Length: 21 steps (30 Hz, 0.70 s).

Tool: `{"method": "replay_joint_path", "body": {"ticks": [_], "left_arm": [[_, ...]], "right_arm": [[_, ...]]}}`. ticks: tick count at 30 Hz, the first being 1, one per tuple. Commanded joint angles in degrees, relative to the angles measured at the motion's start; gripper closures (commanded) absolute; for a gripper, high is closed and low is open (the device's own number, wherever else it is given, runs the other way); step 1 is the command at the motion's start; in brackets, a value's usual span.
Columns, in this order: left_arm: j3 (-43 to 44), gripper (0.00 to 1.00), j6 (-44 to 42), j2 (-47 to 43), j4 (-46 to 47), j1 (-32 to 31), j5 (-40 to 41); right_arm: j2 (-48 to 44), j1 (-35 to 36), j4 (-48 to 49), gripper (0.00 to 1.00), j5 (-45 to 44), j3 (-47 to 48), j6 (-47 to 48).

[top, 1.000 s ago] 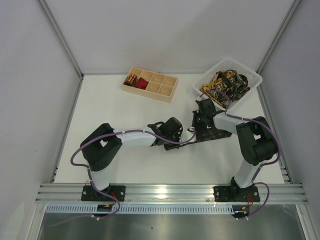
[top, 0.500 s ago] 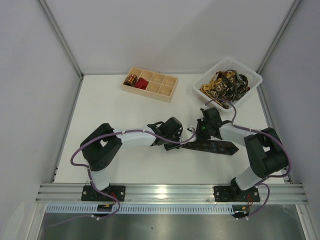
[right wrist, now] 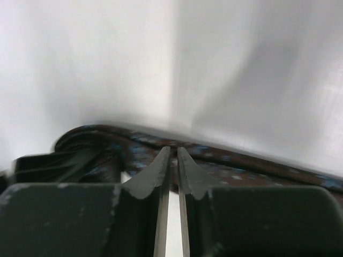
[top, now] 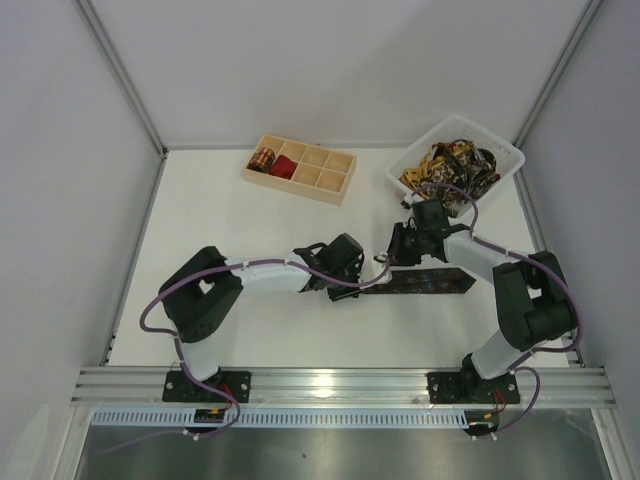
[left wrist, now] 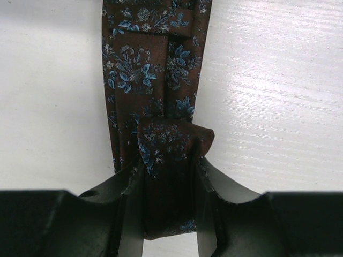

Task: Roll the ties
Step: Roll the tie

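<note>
A dark brown tie point(top: 425, 283) with small blue flowers lies flat on the table, running right from my left gripper point(top: 356, 281). In the left wrist view the left gripper point(left wrist: 169, 214) is shut on the tie's point(left wrist: 150, 69) folded-over end, with cloth filling the gap between the fingers. My right gripper point(top: 400, 256) hovers at the back edge of the tie. In its own view the right gripper point(right wrist: 173, 151) has its jaws a narrow slit apart. Nothing sits between them, and the tie point(right wrist: 241, 163) lies just past the tips. More ties point(top: 452, 168), gold-and-black patterned, are heaped in the basket.
A pale wooden compartment tray point(top: 322, 178) stands at the back centre. It holds a small patterned coil point(top: 263, 158) and a red coil point(top: 285, 167). The white plastic basket point(top: 505, 158) sits at the back right, close behind the right arm.
The right gripper drew the bunched tie out to the right, so it now lies straight. Its jaws then parted a little and it moved up and toward the back. The left gripper stayed put.
</note>
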State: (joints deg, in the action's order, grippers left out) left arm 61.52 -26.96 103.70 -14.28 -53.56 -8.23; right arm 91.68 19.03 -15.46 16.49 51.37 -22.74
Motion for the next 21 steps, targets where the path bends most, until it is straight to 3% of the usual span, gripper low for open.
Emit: {"method": "replay_joint_path", "body": {"ticks": [1, 3, 7, 16, 21], "left_arm": [[-1.1, 0.64, 0.4, -1.7, -2.2, 0.0, -2.0], [-1.1, 0.64, 0.2, -1.9, -2.4, 0.0, -1.8], [-1.7, 0.64, 0.5, -2.6, -2.0, 0.0, -1.4], [-2.1, 0.62, 1.1, -2.9, -1.0, 0.0, -1.2], [-1.8, 0.62, 1.0, -2.7, -1.4, 0.0, 0.0]], "right_arm": [[-1.5, 0.4, 3.8, 0.83, 14.5, 0.2, -0.3], [-0.7, 0.6, 7.4, 0.80, 19.3, -1.0, -1.7], [2.2, 0.5, 10.3, 0.67, 18.9, -1.3, -3.7], [14.0, 3.3, 11.9, 0.67, 18.1, 6.7, -6.6], [16.7, 3.9, 11.7, 0.77, 17.5, 5.7, -7.9]]}}
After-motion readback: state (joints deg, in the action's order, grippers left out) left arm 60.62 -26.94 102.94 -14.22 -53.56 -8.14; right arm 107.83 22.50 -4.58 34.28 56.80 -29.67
